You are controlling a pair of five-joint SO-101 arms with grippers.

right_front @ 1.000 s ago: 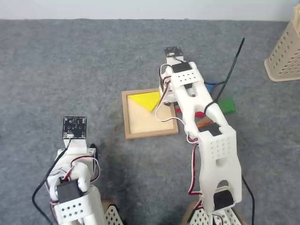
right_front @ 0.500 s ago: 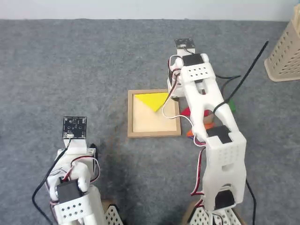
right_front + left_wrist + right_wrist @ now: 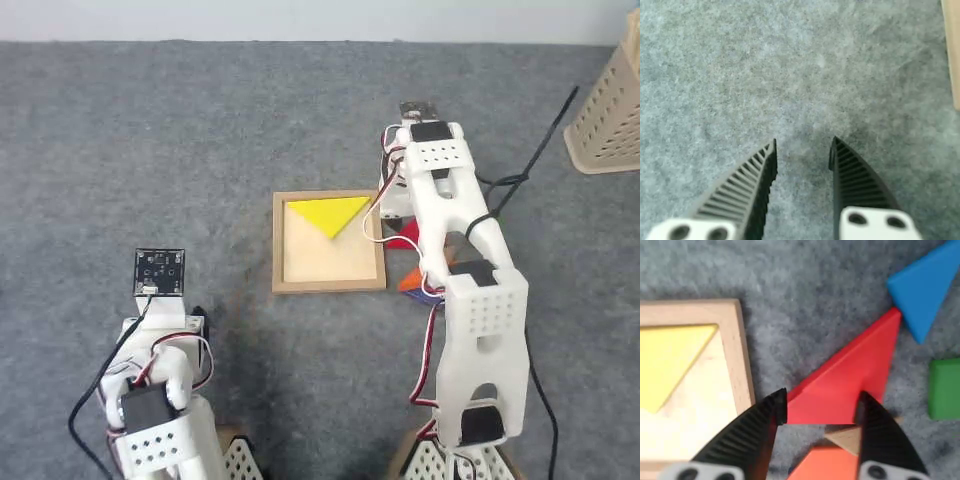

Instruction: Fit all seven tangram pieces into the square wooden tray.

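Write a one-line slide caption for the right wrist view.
Open right gripper hangs over the red triangle beside the wooden tray, which holds the yellow triangle.

My right gripper [image 3: 821, 407] is ribbed matt black plastic; the red piece [image 3: 850, 372] is smooth, the tray [image 3: 738, 352] pale bare wood, and the carpet [image 3: 790, 285] fuzzy.

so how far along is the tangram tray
Done: one piece, the yellow triangle, lies in the wooden tray. In hand: the right gripper is open astride the red triangle. Left: that one plus at least the blue triangle, green piece and orange piece on the carpet. The left gripper hangs open over carpet.
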